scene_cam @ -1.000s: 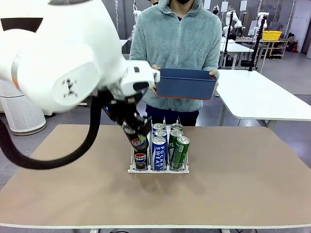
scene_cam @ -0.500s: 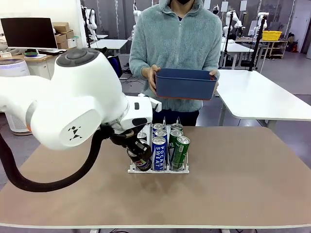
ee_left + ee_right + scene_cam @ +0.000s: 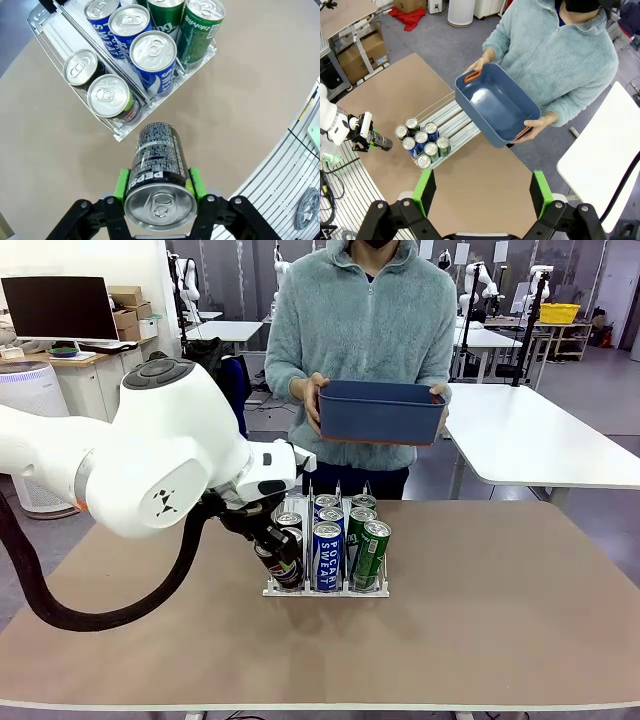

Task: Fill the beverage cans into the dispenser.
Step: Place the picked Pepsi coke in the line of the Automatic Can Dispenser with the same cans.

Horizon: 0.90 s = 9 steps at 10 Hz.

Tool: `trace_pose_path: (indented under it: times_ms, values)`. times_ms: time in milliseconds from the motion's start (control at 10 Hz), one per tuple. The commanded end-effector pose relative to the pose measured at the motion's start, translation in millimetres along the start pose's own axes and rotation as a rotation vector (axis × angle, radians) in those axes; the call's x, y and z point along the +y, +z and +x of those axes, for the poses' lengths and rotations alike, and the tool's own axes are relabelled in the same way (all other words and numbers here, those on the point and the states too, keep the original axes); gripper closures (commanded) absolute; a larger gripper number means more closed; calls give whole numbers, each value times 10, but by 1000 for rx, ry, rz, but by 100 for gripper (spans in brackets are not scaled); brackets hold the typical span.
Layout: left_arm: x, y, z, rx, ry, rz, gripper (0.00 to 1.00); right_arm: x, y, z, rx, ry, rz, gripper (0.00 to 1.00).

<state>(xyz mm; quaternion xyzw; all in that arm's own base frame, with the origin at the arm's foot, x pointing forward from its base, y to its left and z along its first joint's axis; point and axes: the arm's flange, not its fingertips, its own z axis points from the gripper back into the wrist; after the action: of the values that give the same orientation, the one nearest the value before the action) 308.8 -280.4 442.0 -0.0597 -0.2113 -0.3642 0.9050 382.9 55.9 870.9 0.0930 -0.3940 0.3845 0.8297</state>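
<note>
Tan table (image 3: 500, 620), left claw (image 3: 159, 185) clamped on Pepsi can (image 3: 157, 162), right claw (image 3: 482, 192) apart, dispenser (image 3: 327, 590) nearby

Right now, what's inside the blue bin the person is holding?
The right wrist view looks down into the blue bin: bare floor and walls, no cans. The strip under its near rim is hidden.

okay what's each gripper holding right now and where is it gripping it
The left gripper holds a black Pepsi can by its sides, near the top. The right gripper is open, holding nothing.
</note>
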Motion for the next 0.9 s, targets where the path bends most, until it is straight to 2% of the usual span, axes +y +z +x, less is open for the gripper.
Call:
trace_pose_path:
  times_ms: [0,800]
  values:
    - [-87,-9,-16,-2,6,11,42,12,1,-5,3,11,6,0]
    - [-22,-80,-12,13,-13,-5,42,12,1,-5,3,11,6,0]
